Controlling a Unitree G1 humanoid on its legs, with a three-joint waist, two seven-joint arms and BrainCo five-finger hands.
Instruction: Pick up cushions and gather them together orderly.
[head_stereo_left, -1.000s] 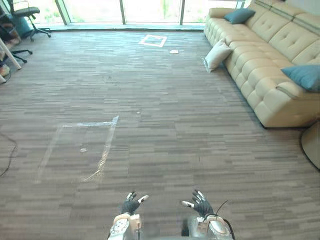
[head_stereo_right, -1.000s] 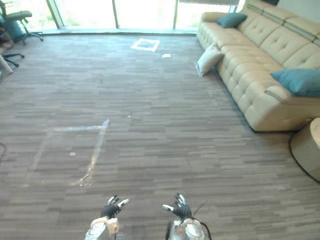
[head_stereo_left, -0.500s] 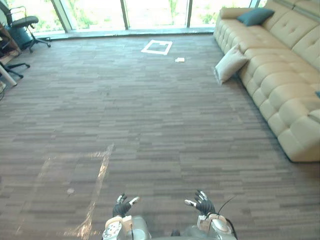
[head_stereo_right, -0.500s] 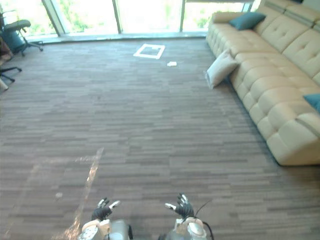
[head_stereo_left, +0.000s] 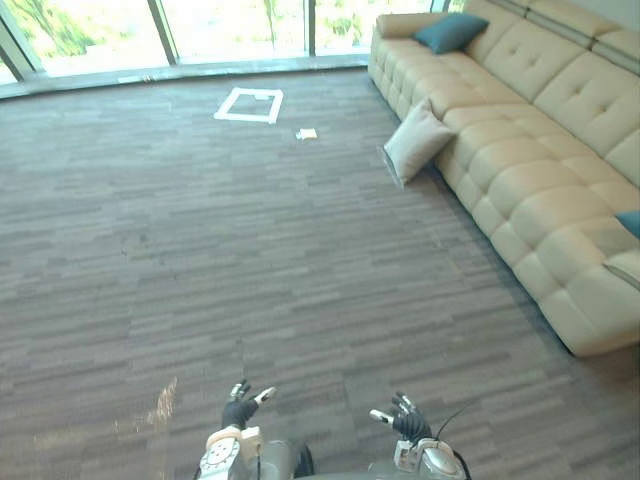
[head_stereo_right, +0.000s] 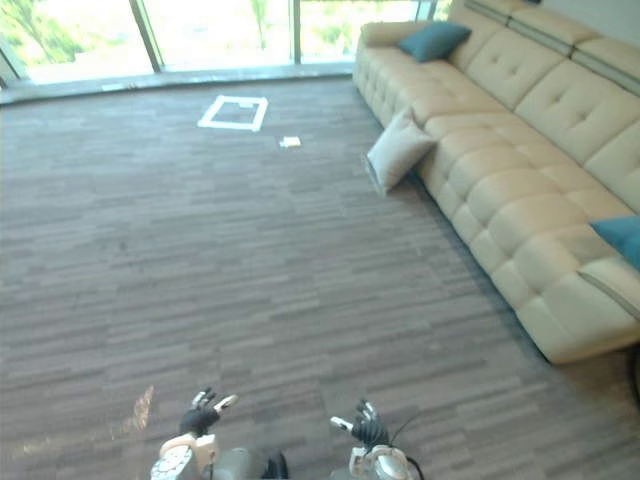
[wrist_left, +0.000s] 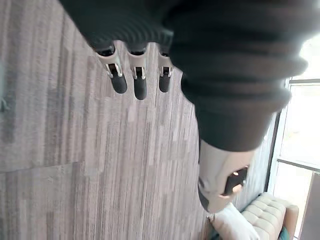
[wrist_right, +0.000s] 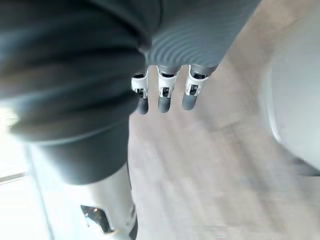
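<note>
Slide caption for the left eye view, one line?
Left hand and right hand open, empty; beige cushion on floor against sofa, teal cushion on its seat.

Matt carpet, smooth sofa
At twelve o'clock, grey striped carpet floor (head_stereo_left: 200, 250), matt; at two o'clock, cream tufted sofa (head_stereo_left: 520, 170), smooth, faintly glossy; beige cloth cushion (head_stereo_left: 415, 142), matt.

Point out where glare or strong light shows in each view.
Left eye view: the windows along the far wall are washed out, and a pale sheen lies on the carpet. Left wrist view: the window glares white.
</note>
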